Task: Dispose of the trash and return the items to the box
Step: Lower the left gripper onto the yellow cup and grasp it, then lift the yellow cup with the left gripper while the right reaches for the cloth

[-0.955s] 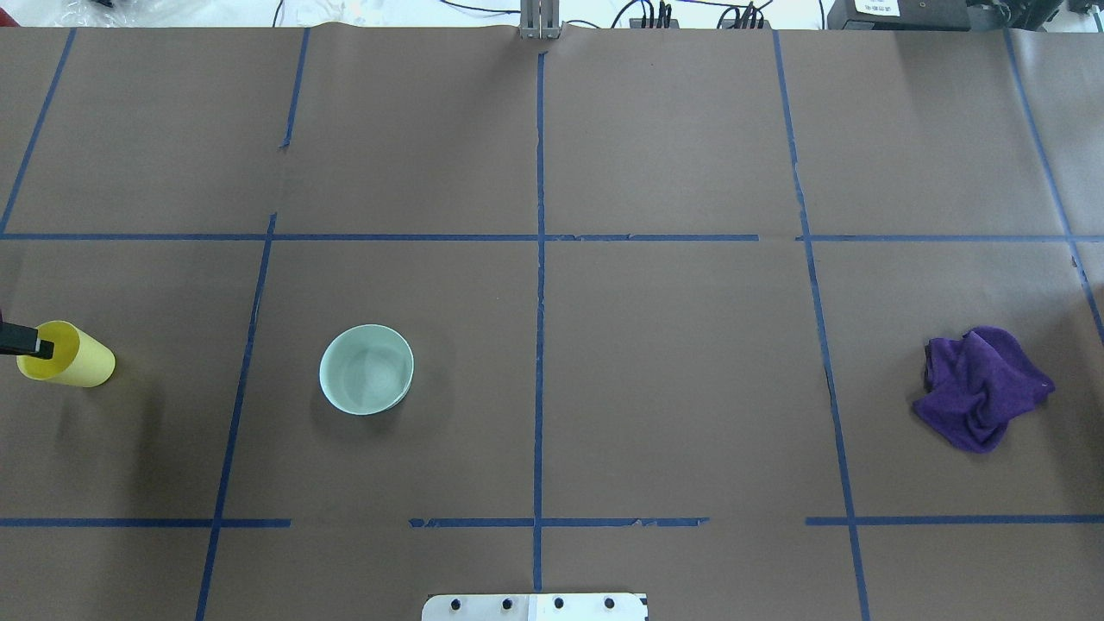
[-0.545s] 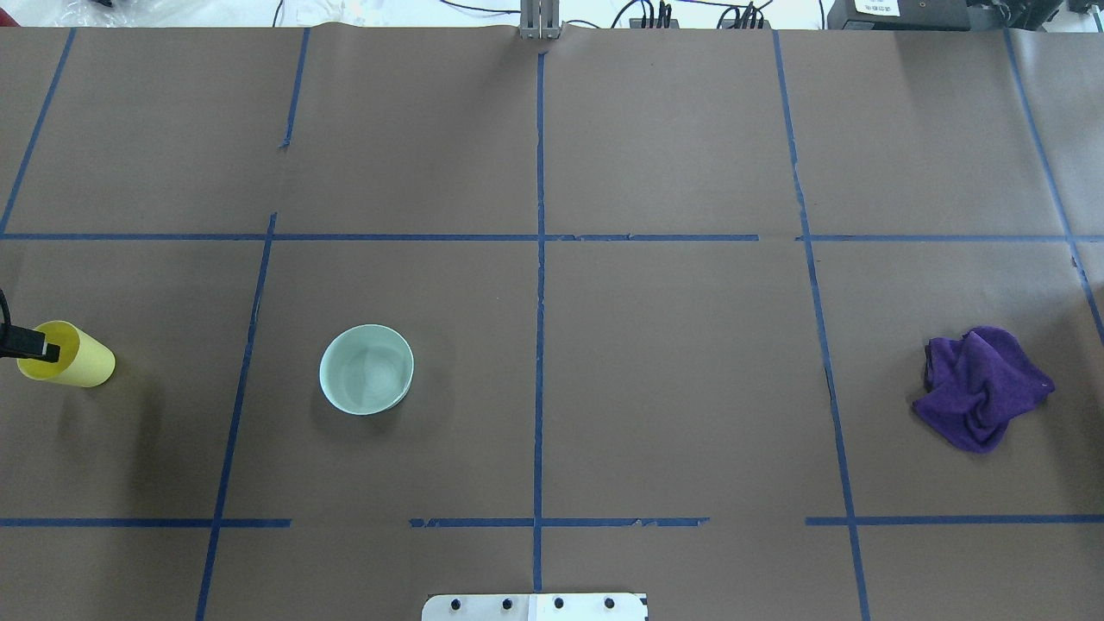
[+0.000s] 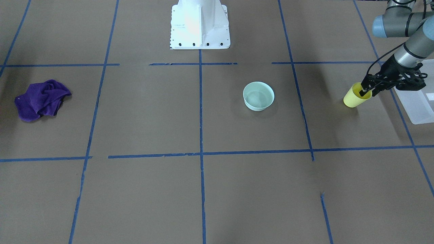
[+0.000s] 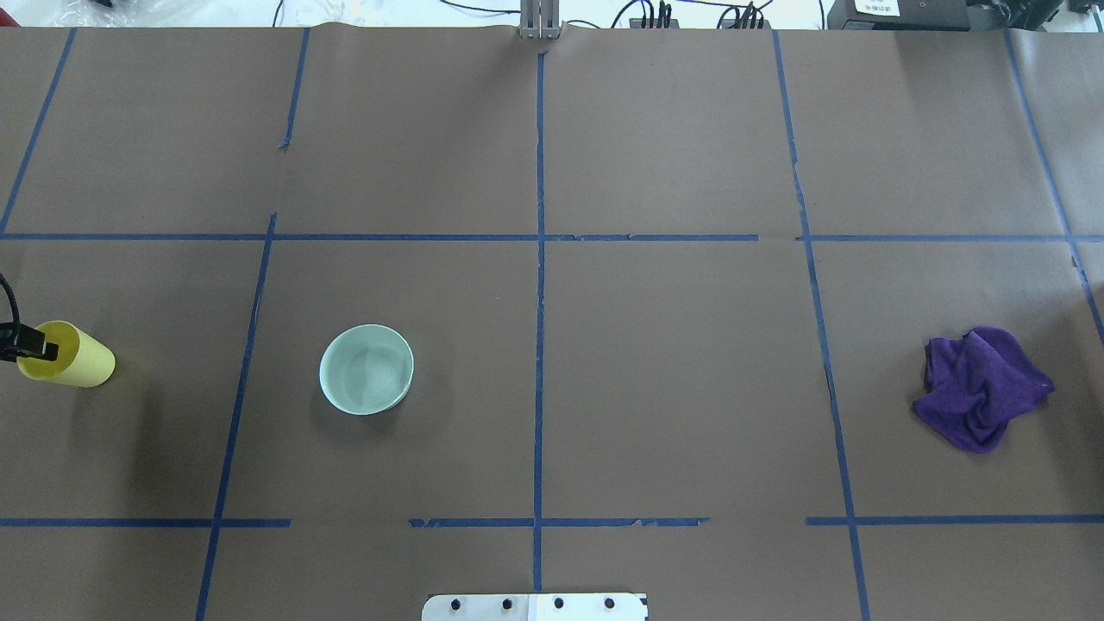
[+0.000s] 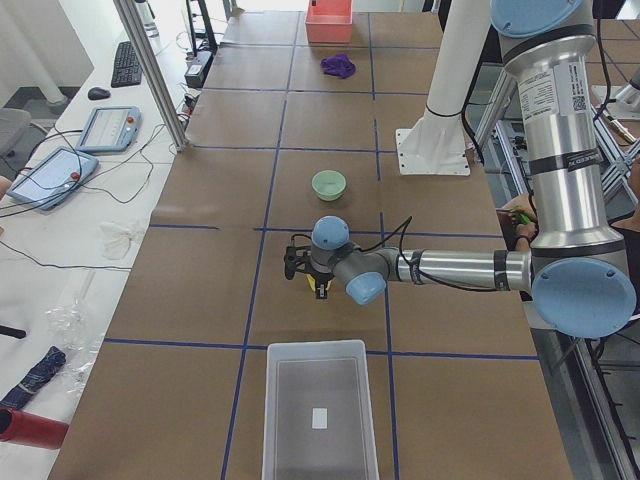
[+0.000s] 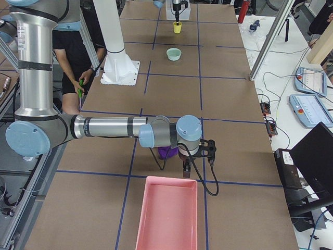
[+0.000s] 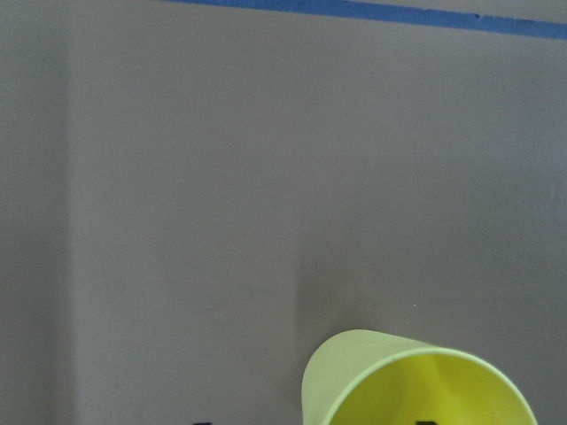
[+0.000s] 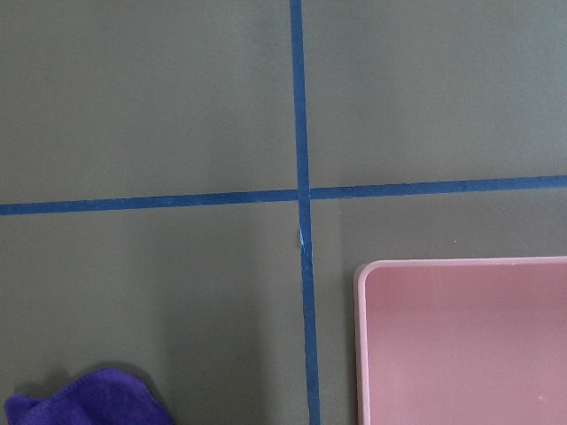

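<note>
The yellow cup (image 4: 79,364) stands at the table's far left, also in the front-facing view (image 3: 352,99) and the left wrist view (image 7: 416,381). My left gripper (image 3: 367,90) is at the cup's rim and open. One finger is inside the cup and the other outside its wall. The frosted-white box (image 3: 417,105) lies just beyond the cup, apart from it, and shows in the exterior left view (image 5: 320,410). My right gripper (image 6: 184,169) hangs over the table between a purple cloth (image 6: 167,152) and a pink tray (image 6: 166,213). It is open.
A pale green bowl (image 4: 366,369) stands right of the cup. The purple cloth (image 4: 979,388) lies crumpled at the far right. The pink tray (image 8: 461,336) sits at that end, empty. The white robot base (image 3: 199,23) is at the table's middle edge.
My left gripper has shifted slightly at the cup's rim and its cable has come into view at the left edge. The cup, bowl and cloth have not moved.
</note>
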`<action>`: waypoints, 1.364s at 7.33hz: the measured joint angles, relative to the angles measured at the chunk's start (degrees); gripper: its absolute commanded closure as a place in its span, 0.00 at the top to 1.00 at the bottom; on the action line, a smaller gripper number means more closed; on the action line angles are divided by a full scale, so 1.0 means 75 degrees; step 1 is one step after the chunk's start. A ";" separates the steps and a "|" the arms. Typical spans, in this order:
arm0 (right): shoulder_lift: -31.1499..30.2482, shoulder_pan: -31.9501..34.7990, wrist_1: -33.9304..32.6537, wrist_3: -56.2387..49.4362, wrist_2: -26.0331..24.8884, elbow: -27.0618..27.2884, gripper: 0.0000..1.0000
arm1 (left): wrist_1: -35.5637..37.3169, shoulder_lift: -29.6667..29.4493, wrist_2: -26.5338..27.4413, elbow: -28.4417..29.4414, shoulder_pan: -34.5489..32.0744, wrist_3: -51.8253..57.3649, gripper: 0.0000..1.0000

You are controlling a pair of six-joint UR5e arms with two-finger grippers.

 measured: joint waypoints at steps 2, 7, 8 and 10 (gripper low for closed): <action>0.0004 0.0000 0.0000 0.0000 0.0015 0.0002 1.00 | -0.0099 0.0002 0.0084 0.0001 0.0005 -0.0203 0.00; -0.0002 -0.0116 -0.0017 0.0015 0.0117 0.0333 1.00 | -0.0425 0.0472 -0.0620 -0.1051 -0.0354 -0.0374 0.00; -0.0037 -0.0206 -0.0012 0.0018 0.0381 0.0314 1.00 | -0.0420 0.0491 -0.0850 -0.1119 -0.0518 -0.0358 0.00; -0.0306 -0.0527 0.0544 0.0130 0.0898 0.0322 1.00 | -0.0134 0.0497 -0.0983 -0.1255 -0.0782 -0.0062 0.00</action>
